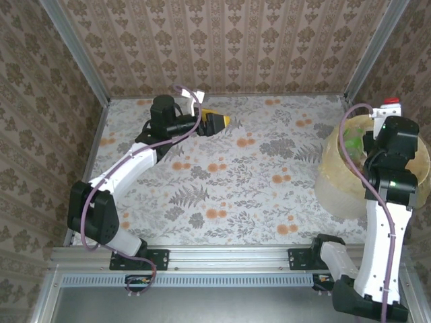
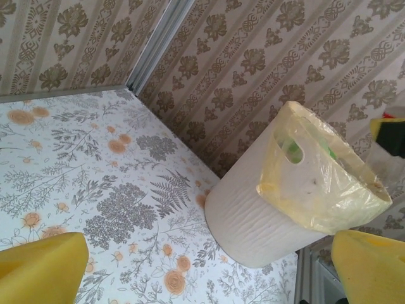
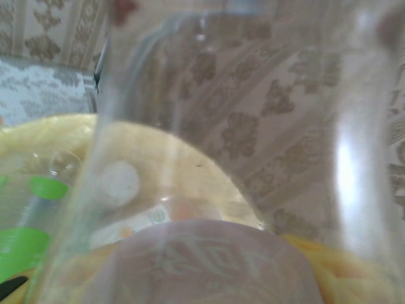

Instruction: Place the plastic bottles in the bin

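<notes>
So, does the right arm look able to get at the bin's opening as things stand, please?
Probably yes: the right gripper hangs over the bin, above its open mouth, holding a clear bottle, and nothing sits between them.

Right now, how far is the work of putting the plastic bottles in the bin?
Done: at least one green-labelled bottle already lies inside the bin. In hand: the right gripper holds a clear bottle above the bin's opening, not yet dropped. The left gripper is open and empty over the far table. Left: release this bottle; from above nothing else lies on the table, so it may be the last.
</notes>
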